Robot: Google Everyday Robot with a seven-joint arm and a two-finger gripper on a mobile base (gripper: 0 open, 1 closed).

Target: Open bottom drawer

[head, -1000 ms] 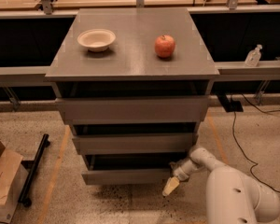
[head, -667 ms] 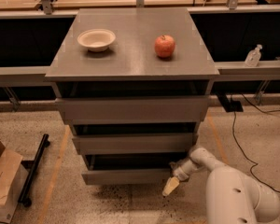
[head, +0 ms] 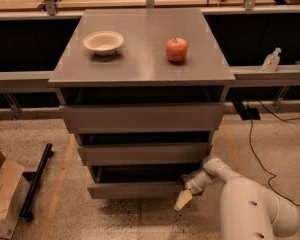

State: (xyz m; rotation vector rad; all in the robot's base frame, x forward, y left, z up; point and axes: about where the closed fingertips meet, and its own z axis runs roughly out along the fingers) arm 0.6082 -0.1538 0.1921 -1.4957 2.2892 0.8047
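Presently the bottom drawer [head: 135, 189] sits at 6 o'clock from frame centre, lowest of three grey fronts in the cabinet [head: 140, 64]. A dark gap shows above its flat front. The middle drawer [head: 142, 154] and the top drawer [head: 140, 117] stack above it toward 12 o'clock.

Arm pose: the white arm [head: 252, 211] fills the 5 o'clock corner. Its bulky link lies low, and a slimmer forearm reaches from it toward 10 o'clock. It bends at a rounded wrist just beside the right end of the bottom drawer. From that bend the gripper [head: 183, 200] angles down toward 7 o'clock. Its tan tip hangs just below the drawer's lower right corner, close over the speckled floor. The claw is open and does not grasp the drawer; whether it touches the drawer cannot be told.

On the cabinet top, a white bowl [head: 103, 42] lies at 11 o'clock and a red apple [head: 176, 49] at 1 o'clock, well apart. A clear bottle [head: 271, 60] stands on the ledge at 2 o'clock. A cardboard box [head: 2, 199] sits at 8 o'clock.
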